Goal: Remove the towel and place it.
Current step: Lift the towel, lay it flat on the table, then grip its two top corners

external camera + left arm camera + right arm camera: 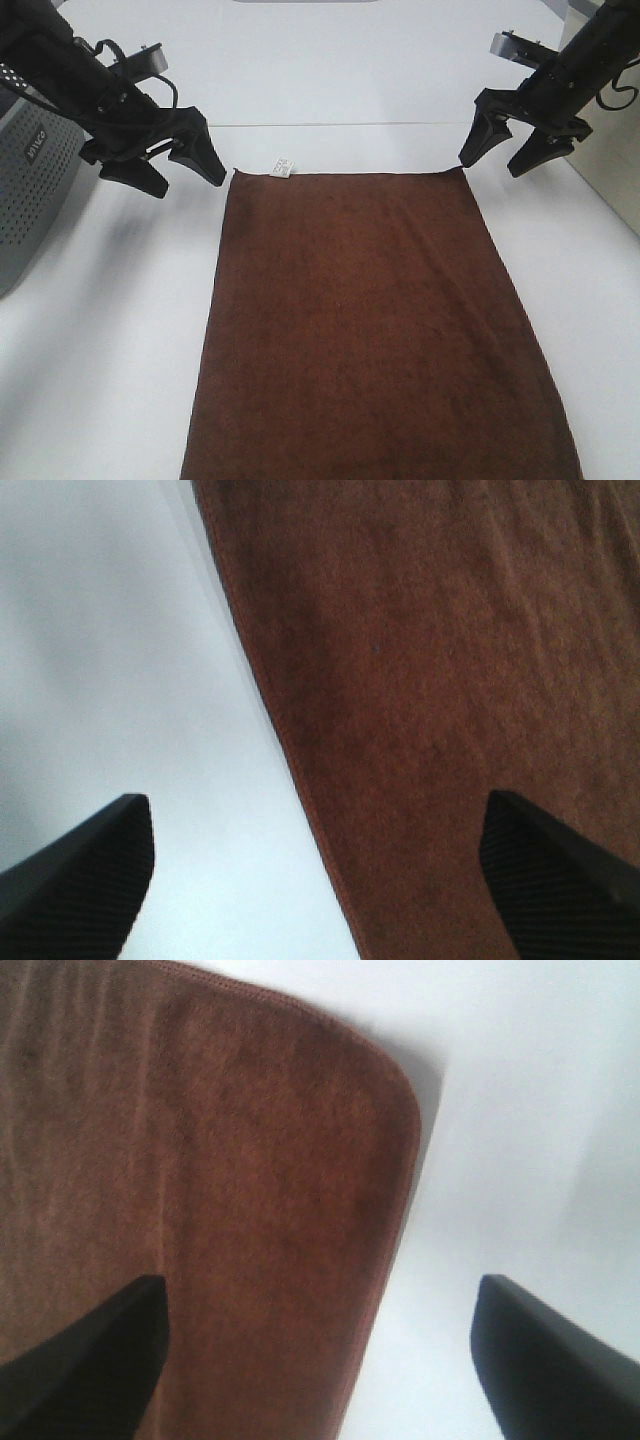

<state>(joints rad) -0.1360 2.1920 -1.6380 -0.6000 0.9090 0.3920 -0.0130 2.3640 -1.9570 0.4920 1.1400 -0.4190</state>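
The towel (pixel 380 320) lies flat on the tabletop (pixel 100 350), long axis running from far edge to near edge. The left gripper (pixel 190 183) hangs spread at its far-left corner and the right gripper (pixel 490 165) spread at its far-right corner. Both are equally near and well above the tabletop.

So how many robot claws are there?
2. The left gripper is open beside the towel, at its far left corner; the right gripper is open at its far right corner.
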